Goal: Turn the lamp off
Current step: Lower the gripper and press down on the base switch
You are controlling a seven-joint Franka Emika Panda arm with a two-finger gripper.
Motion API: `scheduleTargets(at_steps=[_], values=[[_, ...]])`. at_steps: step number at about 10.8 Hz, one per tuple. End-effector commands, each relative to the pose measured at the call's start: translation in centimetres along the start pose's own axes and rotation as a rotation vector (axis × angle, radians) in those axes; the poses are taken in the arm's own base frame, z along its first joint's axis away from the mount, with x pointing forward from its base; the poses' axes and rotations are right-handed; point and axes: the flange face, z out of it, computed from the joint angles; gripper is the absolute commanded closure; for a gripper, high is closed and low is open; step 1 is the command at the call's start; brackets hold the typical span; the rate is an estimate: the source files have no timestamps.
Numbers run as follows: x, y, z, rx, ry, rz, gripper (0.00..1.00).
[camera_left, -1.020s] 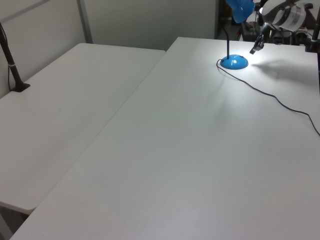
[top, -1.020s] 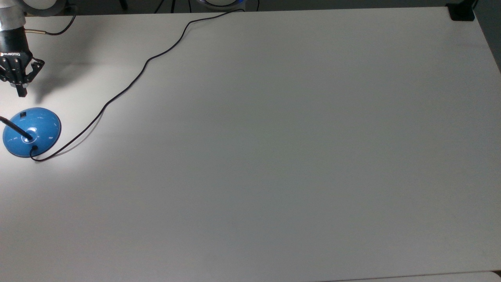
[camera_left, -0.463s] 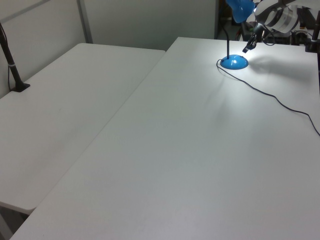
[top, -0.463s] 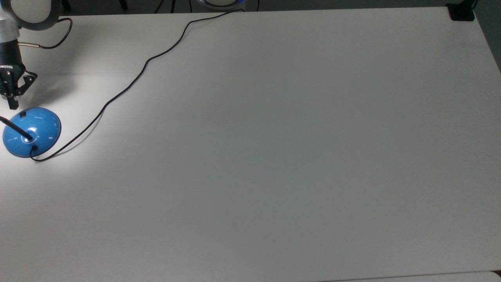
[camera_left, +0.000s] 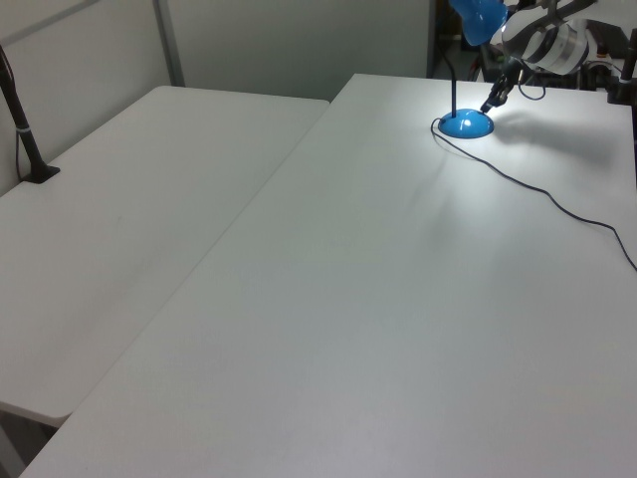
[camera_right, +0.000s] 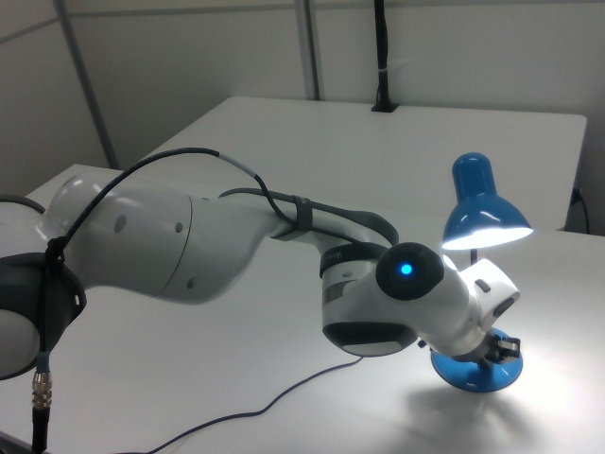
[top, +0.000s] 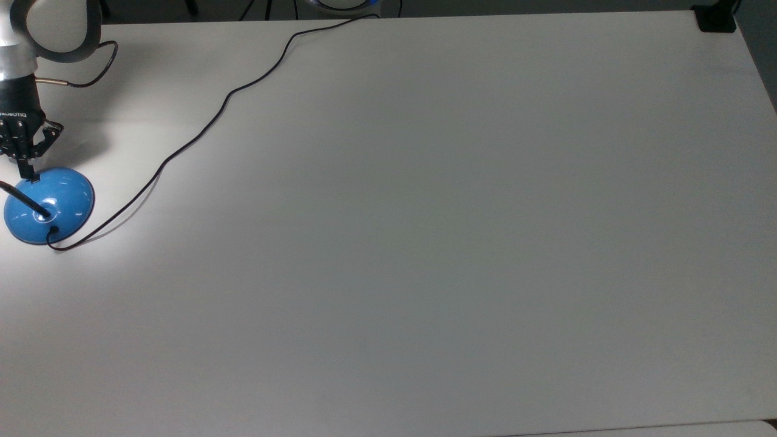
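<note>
While the lamp (top: 48,205) sat at the desk's (top: 425,243) nine o'clock edge in the top view, still lit, the jaws (top: 27,174), pinched together and empty, touched its base at twelve o'clock; switching off remained.

The lamp (top: 51,206) stands upright on the bench (top: 425,243) at the top view's left edge, lit, casting a bright pool around its glossy blue dome base. Its black cord (top: 200,127) trails across to the far edge.
</note>
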Motion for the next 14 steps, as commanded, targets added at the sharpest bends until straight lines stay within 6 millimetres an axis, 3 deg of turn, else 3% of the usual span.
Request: scheduleTargets(at_steps=[1, 7, 10, 14], values=[[0.6, -0.6, 0.9, -0.038, 0.022, -0.056, 1.0], [-1.8, -2.3, 2.4, 0.002, -0.026, -0.254, 1.0], [-0.9, -2.5, -1.4, -0.004, 0.005, -0.109, 1.0], [2.1, -8.3, -5.3, 0.069, 0.048, 0.116, 1.0]])
